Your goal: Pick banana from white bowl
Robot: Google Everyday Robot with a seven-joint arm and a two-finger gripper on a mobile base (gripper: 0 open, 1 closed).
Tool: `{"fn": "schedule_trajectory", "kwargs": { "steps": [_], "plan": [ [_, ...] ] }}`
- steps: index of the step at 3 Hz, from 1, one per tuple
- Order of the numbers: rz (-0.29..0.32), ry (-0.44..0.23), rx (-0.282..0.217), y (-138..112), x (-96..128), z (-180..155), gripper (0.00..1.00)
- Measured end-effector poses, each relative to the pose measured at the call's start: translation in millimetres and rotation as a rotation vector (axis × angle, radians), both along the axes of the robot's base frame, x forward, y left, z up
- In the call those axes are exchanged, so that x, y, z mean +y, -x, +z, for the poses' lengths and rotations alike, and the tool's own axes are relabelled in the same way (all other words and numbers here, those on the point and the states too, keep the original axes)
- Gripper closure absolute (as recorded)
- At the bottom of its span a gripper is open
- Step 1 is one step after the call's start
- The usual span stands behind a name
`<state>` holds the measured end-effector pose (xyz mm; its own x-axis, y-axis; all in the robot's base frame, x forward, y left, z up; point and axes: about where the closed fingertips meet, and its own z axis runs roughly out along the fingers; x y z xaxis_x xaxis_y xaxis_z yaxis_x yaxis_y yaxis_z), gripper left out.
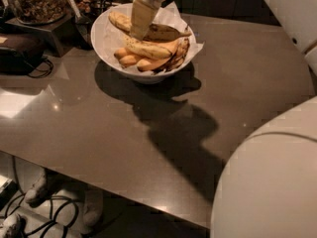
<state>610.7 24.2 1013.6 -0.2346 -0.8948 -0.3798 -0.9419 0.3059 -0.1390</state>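
The white bowl (106,43), lined with crumpled white paper, stands at the far side of the grey table. The speckled banana (166,32) with its dark brown end pointing right is held in the air above the fruit in the bowl. My gripper (141,26) comes down from above onto the banana's middle and is shut on it, and its beige fingers (142,16) hide that part of the banana. A cleaner yellow banana (148,47) and short orange bananas (128,58) lie under it in the bowl.
A jar of nuts (34,1) and a black device (20,51) with a cable stand at the far left. My white body (267,182) fills the lower right. The table's front edge (124,195) runs above cables on the floor.
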Motion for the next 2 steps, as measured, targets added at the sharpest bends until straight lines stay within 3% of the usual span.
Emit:
{"fn": "schedule_trajectory", "kwargs": {
  "steps": [1,2],
  "plan": [
    [0.039,0.001,0.023,6.8,10.2,-1.3,1.00],
    [0.116,0.004,0.058,34.9,28.3,1.4,1.00]
  ]
}}
